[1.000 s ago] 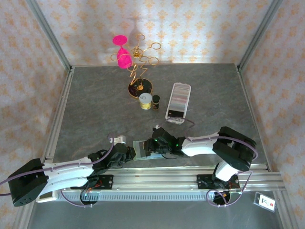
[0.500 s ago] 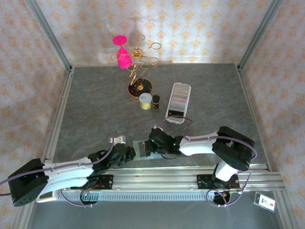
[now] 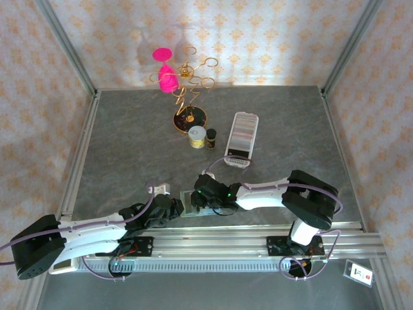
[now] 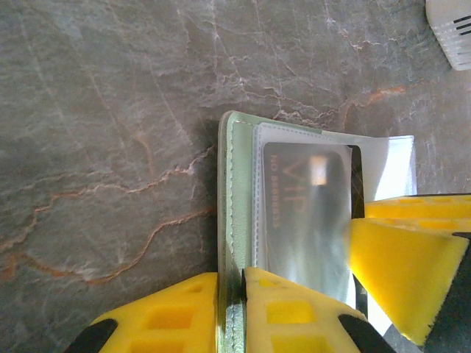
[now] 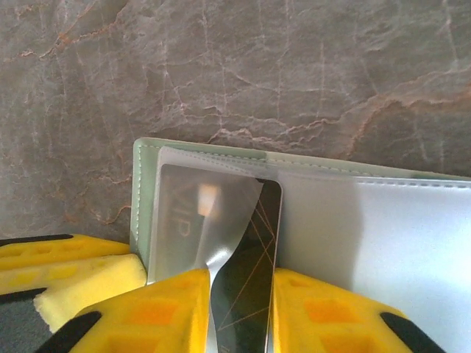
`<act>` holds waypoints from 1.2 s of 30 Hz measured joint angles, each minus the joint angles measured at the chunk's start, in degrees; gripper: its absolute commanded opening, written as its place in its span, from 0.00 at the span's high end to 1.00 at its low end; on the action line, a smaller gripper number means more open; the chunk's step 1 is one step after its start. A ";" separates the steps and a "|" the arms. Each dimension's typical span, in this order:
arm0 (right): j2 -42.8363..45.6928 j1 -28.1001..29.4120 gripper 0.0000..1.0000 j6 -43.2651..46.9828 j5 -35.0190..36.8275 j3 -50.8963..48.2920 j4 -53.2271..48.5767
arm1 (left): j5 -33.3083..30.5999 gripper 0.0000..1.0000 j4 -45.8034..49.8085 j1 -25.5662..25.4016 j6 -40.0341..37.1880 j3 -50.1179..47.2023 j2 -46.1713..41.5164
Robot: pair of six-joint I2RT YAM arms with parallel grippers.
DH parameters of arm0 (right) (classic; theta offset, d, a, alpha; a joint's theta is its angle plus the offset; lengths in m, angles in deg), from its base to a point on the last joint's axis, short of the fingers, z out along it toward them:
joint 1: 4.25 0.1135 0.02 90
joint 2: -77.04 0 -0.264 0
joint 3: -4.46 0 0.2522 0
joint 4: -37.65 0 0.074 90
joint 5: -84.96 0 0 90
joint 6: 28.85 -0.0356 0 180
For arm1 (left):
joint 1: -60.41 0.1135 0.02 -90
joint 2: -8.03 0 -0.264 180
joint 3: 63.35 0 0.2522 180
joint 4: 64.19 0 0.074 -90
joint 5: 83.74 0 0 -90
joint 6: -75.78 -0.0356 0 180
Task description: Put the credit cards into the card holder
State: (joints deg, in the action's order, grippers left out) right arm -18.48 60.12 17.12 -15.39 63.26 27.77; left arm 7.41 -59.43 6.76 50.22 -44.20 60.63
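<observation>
One dark credit card beneath part-open right jaws, partway under clear sleeve of card holder. Holder open flat on tabletop by near edge, green cover clenched in left jaws. Many credit cards packed edge-on in long tray, well apart behind. Likely early stage: one insertion unfinished, neighbouring sleeve apparently empty, tray stack waiting. Needs final push home, then release.
</observation>
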 measured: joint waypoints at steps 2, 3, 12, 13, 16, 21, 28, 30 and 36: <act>0.00 0.09 0.71 0.17 0.57 0.31 -0.57 | -0.02 0.86 0.00 0.00 0.00 0.00 -0.02; 0.00 0.11 0.71 0.22 0.76 0.31 -0.70 | 0.00 0.86 0.02 0.00 0.00 0.00 -0.09; 3.74 0.35 0.54 0.59 3.45 -0.50 -2.75 | 0.87 0.85 -0.07 0.00 0.02 -0.33 -0.90; 4.70 0.35 0.54 0.59 3.78 -0.90 -3.04 | 1.09 0.85 -0.07 0.00 0.02 -0.33 -1.01; 6.71 0.35 0.58 0.59 4.92 -1.55 -3.87 | 1.44 0.85 -0.04 0.00 0.02 -0.37 -1.38; 7.21 0.35 0.51 0.70 7.45 -1.55 -6.97 | 1.46 0.84 -0.04 0.00 0.02 -0.37 -1.51; 9.05 0.35 0.48 0.83 10.19 -1.81 -11.85 | 1.46 0.80 0.02 0.00 0.02 -0.37 -1.86; 9.11 0.35 0.46 0.83 10.16 -2.08 -12.09 | 1.44 0.79 0.02 0.00 0.02 -0.37 -1.99; 8.31 0.46 0.46 0.79 10.01 -2.45 -12.52 | 1.46 0.79 0.17 0.00 0.02 -0.37 -2.01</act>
State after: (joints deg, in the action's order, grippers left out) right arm -10.18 60.58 17.91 -5.38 60.81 15.25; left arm 8.88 -59.25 6.76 50.25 -44.57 58.62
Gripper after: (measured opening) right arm 0.540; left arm 0.210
